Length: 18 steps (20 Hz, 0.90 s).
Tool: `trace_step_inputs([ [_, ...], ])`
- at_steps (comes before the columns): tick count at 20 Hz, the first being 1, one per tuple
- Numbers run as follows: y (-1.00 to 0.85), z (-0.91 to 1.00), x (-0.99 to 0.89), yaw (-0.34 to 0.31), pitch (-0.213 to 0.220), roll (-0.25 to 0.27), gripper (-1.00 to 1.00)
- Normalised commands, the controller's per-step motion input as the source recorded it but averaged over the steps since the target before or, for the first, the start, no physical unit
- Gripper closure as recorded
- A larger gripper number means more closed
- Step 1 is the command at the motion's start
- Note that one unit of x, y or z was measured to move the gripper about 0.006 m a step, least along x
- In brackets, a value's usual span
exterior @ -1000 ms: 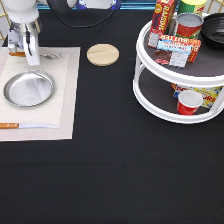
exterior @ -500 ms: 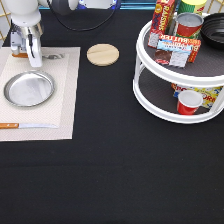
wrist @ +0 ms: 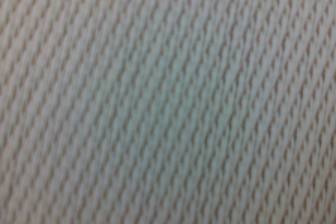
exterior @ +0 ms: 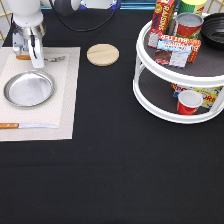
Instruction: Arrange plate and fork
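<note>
Just beside claw [exterior: 37,62], fork [exterior: 50,58], plate [exterior: 29,88]

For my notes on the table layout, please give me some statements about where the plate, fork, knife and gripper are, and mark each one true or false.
1. The plate lies on the placemat. True.
2. The fork lies inside the plate. False: it lies on the placemat, toward the exterior view's top from the plate.
3. The gripper is down at the fork. True.
4. The knife is on the turntable shelf. False: it lies on the placemat below the plate.
5. The wooden coaster sits on the placemat. False: it sits on the black table.
</note>
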Motion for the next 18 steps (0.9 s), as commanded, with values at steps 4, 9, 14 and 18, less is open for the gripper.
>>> trace_step_inputs([
  [4,0.65,0.89,-0.28,-0.044,-0.071,-0.108,-1.0],
  [9,0.78,1.0,-0.3,0.04,-0.068,-0.108,-1.0],
  [14,0.74,0.92,-0.05,0.084,-0.005,-0.073,-1.0],
  [18,0.42,0.16,0.11,0.03,0.041,-0.075,-1.0],
])
